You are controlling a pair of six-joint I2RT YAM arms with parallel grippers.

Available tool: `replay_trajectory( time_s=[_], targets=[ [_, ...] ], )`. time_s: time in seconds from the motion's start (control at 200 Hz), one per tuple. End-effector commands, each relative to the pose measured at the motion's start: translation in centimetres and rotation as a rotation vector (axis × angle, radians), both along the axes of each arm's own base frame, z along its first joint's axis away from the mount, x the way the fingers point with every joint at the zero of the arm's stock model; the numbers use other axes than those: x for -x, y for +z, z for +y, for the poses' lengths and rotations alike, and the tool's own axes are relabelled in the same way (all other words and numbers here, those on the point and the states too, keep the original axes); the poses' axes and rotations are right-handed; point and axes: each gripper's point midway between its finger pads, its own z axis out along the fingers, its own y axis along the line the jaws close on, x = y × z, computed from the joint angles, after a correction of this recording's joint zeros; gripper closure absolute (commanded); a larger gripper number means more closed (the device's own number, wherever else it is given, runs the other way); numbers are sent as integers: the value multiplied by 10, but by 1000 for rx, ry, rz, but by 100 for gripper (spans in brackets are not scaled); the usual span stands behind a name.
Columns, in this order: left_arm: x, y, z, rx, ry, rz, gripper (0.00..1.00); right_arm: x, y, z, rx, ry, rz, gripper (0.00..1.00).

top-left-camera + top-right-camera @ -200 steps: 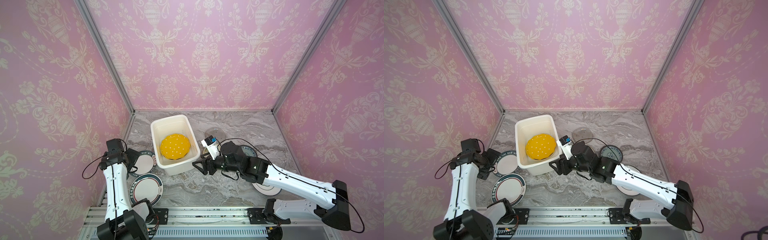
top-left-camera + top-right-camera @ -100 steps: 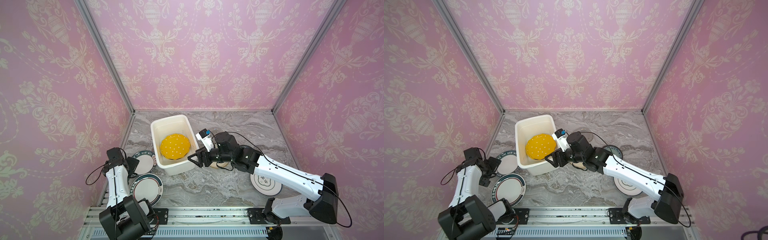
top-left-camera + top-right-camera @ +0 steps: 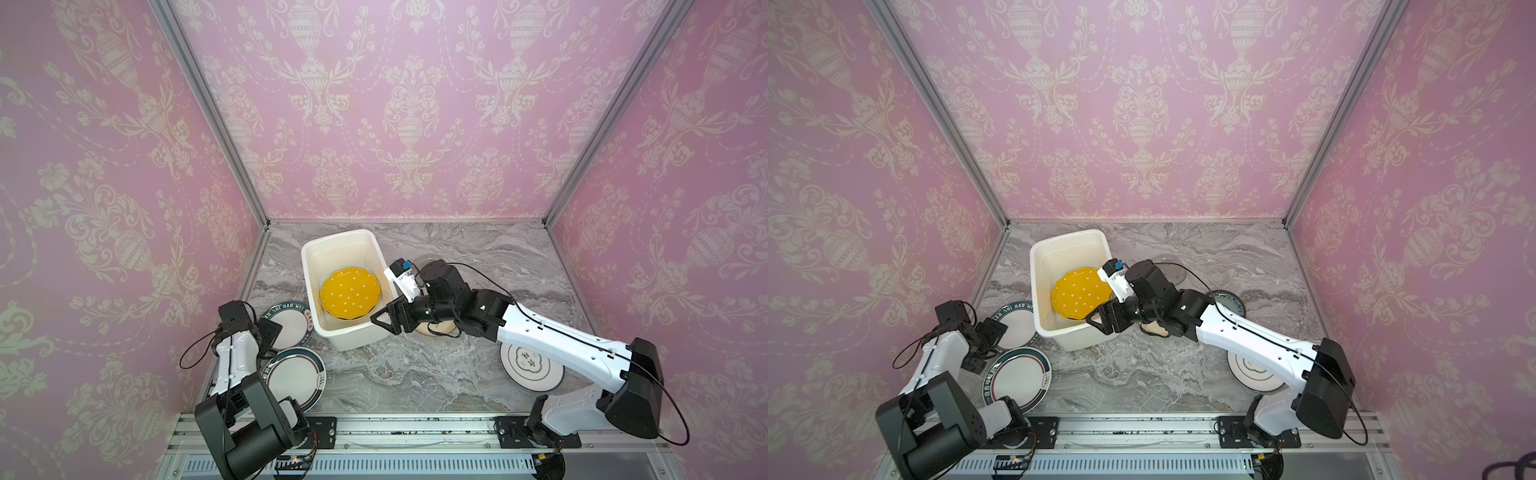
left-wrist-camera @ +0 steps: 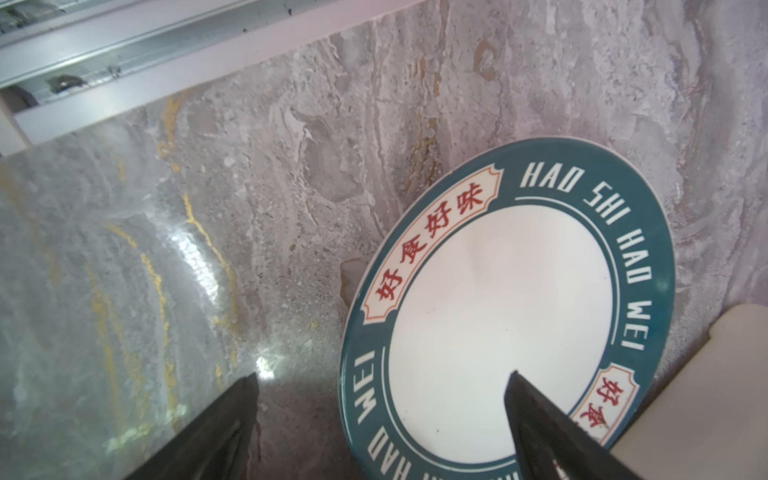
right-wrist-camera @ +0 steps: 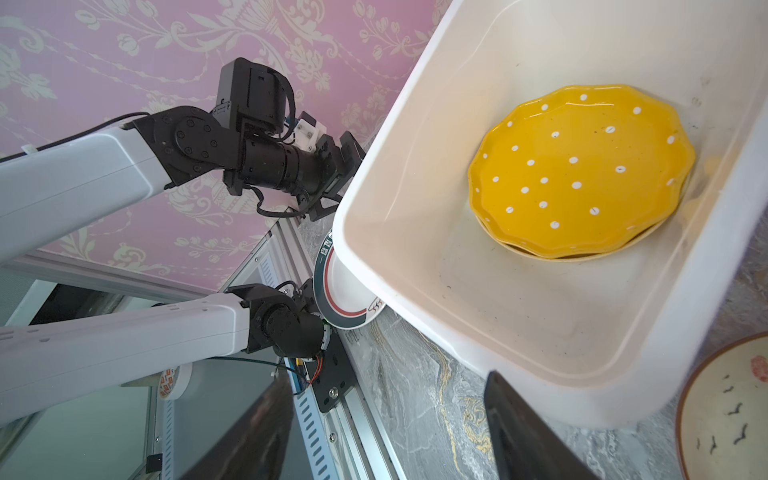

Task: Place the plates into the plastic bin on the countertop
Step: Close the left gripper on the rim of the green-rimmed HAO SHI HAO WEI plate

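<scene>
Although stacked in the plastic bin (image 3: 353, 336) on the countertop (image 3: 415, 374), showed only the dotted yellow plate (image 3: 350, 298) whole, a paler plate's (image 5: 577, 255) edge beneath. Barely made out a glass plate (image 3: 1173, 272) behind the right arm. Found right gripper (image 5: 388, 376) parted, empty, at the bin's corner; left gripper (image 4: 382, 374) spread wide, empty, over a lettered teal-rimmed plate (image 4: 498, 316) beside the bin.

left tool (image 4: 383, 373) open, angled down; right tool (image 5: 389, 374) open too

Two matching arms on show: the left arm (image 3: 232, 357) and right arm (image 3: 557, 345) wear glossy white shells between chunky black joints (image 5: 187, 137) dotted with small screw heads. Thin black cables (image 5: 270, 214) loop alongside. The right end effector (image 3: 381, 321) has tapered black fingers (image 5: 523, 432), and a white camera block (image 3: 401, 272) with a blue plug.
</scene>
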Motion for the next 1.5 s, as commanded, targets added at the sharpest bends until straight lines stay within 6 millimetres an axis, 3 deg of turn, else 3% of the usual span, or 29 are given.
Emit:
replay_trajectory(
  time_s=[0.0, 0.26, 0.59, 0.976, 1.491],
  targets=[
    [-10, -5, -6, 23, -56, -59, 11, -2, 0, 2, 25, 19, 8, 27],
    [-17, -16, -14, 66, -105, -81, 23, -5, -7, 5, 73, 29, 12, 27],
    [-38, -10, -17, 74, -178, -175, 30, -5, -7, 9, 61, 29, 36, 27],
    [-54, -20, -20, 144, -178, -216, 51, -6, -10, 8, 70, 20, 51, 27],
    [-68, 4, -23, 115, -198, -364, 67, -6, -13, 9, 75, 18, 65, 27]
  ],
)
